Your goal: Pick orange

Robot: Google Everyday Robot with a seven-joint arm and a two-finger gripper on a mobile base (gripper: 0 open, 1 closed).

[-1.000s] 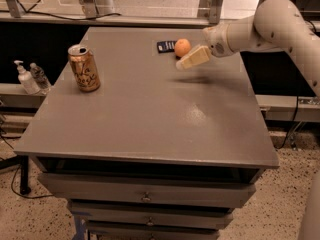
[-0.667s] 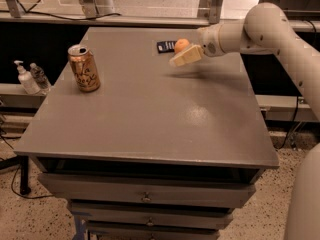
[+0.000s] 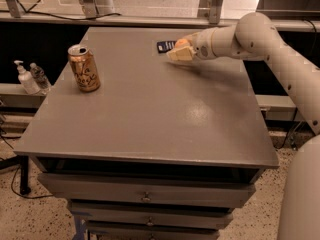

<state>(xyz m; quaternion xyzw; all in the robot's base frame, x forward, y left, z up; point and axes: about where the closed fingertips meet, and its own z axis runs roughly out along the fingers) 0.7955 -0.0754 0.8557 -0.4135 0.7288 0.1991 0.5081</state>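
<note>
Small round orange fruit (image 3: 183,42) sits at the far right of the bench top. Only its upper part shows. The rest is hidden behind the cream-coloured end effector (image 3: 179,54), which is right up against it on the near side, low over the surface. Can't tell from this view whether the end effector is apart or closed, or whether it's around the orange or just in front of it. Treat the grasp as unconfirmed.

Flat dark rectangular object (image 3: 164,46) lies just left of the orange, close enough to matter. White jointed arm (image 3: 260,34) reaches in from the right, across the back of the grey metal bench (image 3: 150,114). Gold-orange soda can (image 3: 84,68) stands upright well off to the left, so it's not a factor.

My read for doing this step well:
- Centre on the orange's widest line before closing. It's round and smooth, so an off-centre pinch will probably squirt it out, towards the far edge or onto the dark object.
- Keep the tip just clear of the bench surface, no scraping.
- Don't trap the dark object in the closing.
- Close gently but firm, lift straight up, and check the orange comes with it before any swing.

Main risk: a nudge rolls it off the back.
</note>
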